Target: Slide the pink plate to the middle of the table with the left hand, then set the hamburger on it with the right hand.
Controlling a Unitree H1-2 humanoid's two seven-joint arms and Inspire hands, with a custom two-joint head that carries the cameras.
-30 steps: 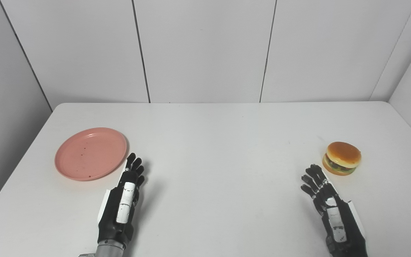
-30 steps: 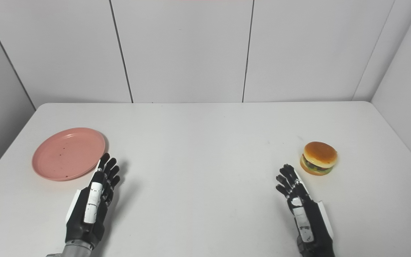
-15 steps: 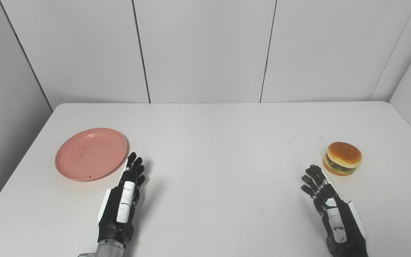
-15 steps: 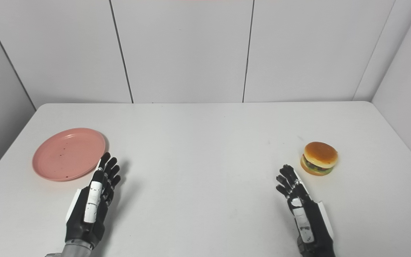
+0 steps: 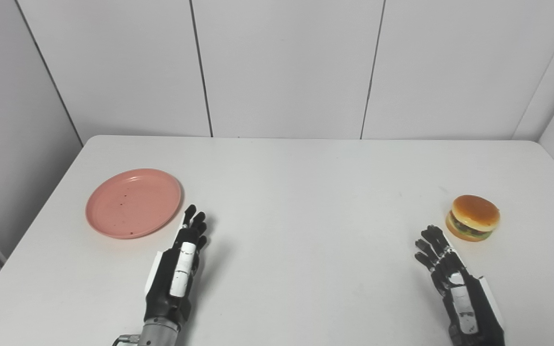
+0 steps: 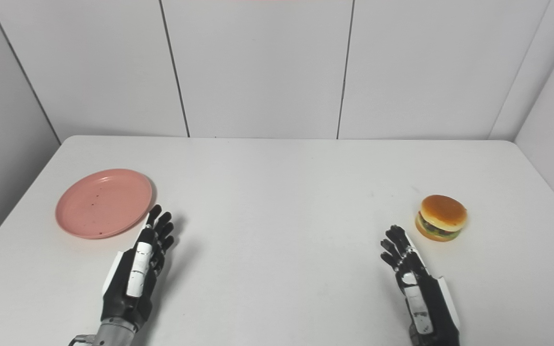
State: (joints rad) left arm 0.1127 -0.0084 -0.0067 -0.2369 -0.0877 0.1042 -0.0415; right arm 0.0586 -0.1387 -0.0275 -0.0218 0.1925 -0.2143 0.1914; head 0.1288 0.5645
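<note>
We see bright, even, diffuse light; soft shadows fall right of the left hand (image 5: pixel 176 271) and beside the pink plate (image 5: pixel 133 203). Everything looks sharp, without glare on the table (image 5: pixel 306 192).

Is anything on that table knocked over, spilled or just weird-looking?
Nothing stands out. The pink plate lies flat, with a few dark specks on it, and the hamburger sits upright and whole. The left robot hand and the right robot hand are open and hold nothing.
</note>
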